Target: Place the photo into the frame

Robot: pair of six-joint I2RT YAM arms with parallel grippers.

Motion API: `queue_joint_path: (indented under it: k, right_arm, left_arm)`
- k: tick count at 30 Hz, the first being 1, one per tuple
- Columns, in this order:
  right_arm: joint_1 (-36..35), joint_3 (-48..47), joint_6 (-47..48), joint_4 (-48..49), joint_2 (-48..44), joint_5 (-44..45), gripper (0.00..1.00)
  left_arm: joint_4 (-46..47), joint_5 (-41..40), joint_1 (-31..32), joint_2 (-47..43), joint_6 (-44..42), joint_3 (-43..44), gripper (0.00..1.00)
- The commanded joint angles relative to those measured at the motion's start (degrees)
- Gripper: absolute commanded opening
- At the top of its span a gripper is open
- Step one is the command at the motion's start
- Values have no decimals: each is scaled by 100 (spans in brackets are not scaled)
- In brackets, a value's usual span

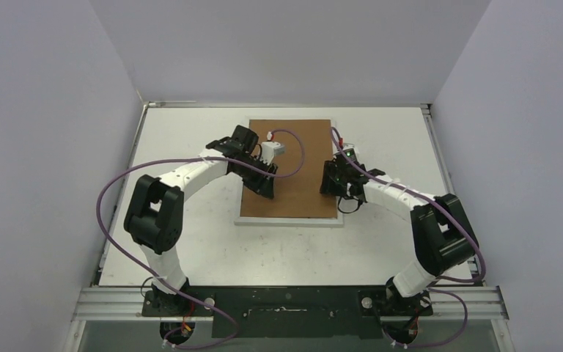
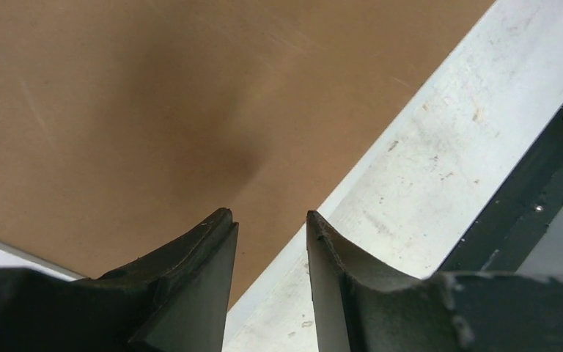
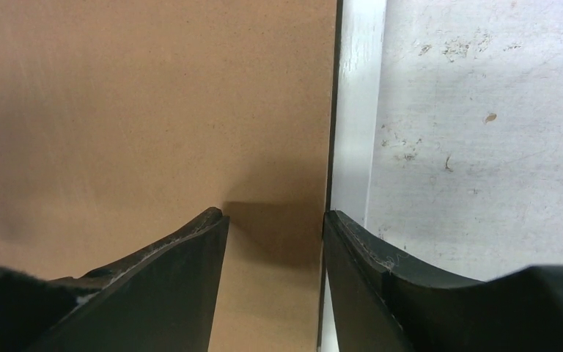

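Both pairs of jaws stand spread, the left over the brown board, the right at its 3 o'clock edge.

The left jaws are parted with nothing between them. Their fingertips point(image 2: 212, 246) are low over the backing board point(image 1: 300, 158) well in from its 9 o'clock edge (whether they touch it I cannot tell). The right jaws are parted too and grip nothing. One of their fingertips point(image 3: 205, 235) is above the brown board and the other above the white rim at the board's 3 o'clock edge. The frame point(image 1: 289, 220) lies flat in the middle of the bench point(image 1: 264, 253), face down under the board, with only a thin white rim showing at 6 o'clock and along the sides. The bench is white, scuffed and speckled. A purple cable point(image 1: 110, 194) loops from each arm.
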State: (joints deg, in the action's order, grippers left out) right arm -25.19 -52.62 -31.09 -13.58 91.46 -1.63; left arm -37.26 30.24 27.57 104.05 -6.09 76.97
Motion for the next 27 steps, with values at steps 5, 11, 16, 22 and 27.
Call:
queue_joint_path:
  k: [5, 11, 16, 22, 27]
  right_arm:
    - [56, -184, -242, 36, -686, -678, 49]
    - [218, -173, -467, 383, -794, -1346, 49]
    - [225, -166, -494, 516, -875, -1474, 47]
    - [209, -80, -510, 701, -1012, -1555, 42]
    - [214, -38, -512, 754, -1026, -1591, 42]
  left_arm:
    - [315, -472, -59, 98, -392, -197, 38]
    - [381, -616, -67, 94, -455, -295, 37]
    - [407, -562, -91, -21, -412, -283, 37]
    - [41, -219, -364, -325, -282, 261, 38]
    - [-206, -60, -997, -315, -193, 945, 39]
